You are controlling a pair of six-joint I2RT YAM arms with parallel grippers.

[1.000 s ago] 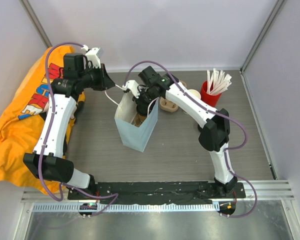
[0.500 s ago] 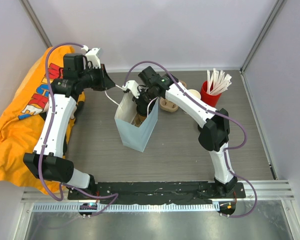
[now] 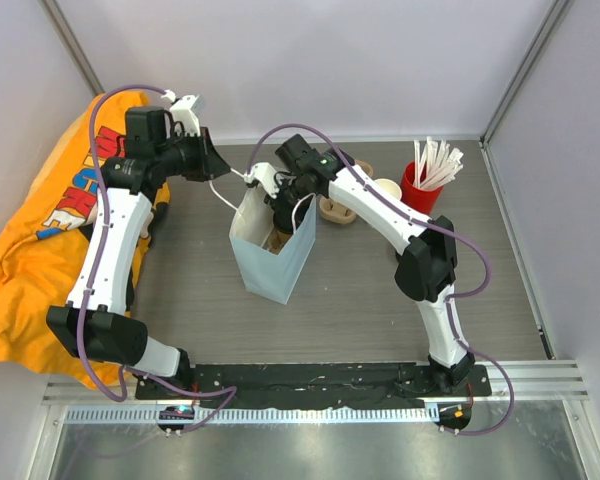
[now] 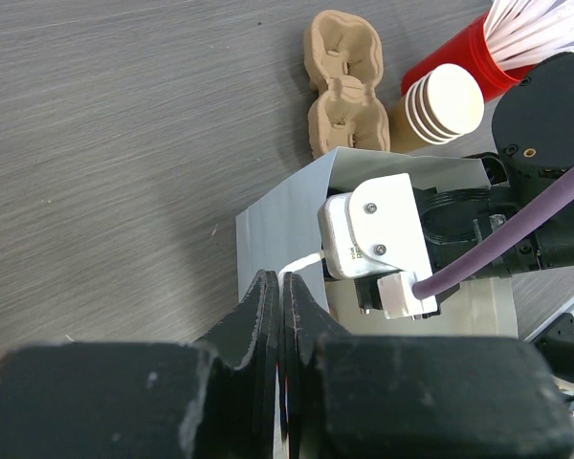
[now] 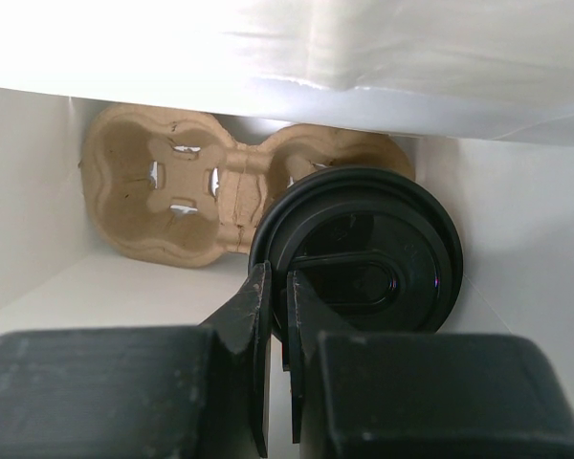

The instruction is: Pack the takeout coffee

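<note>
A pale blue paper bag (image 3: 270, 258) stands open mid-table. My left gripper (image 4: 282, 287) is shut on the bag's thin white handle (image 4: 304, 263) and holds it out to the left, as the top view shows (image 3: 218, 172). My right gripper (image 5: 278, 277) reaches down inside the bag and is shut on the rim of the black lid of the takeout coffee (image 5: 364, 253). The cup's body is hidden under the lid. The cup sits in one end of a brown pulp cup carrier (image 5: 167, 191) on the bag's floor. From above, the right wrist (image 3: 285, 205) covers the bag's mouth.
Behind the bag lie another pulp carrier (image 3: 335, 208), a stack of lidless brown cups (image 3: 385, 190) and a red cup of white straws (image 3: 425, 180). An orange cloth (image 3: 30, 260) covers the left side. Grey walls close in the back and right.
</note>
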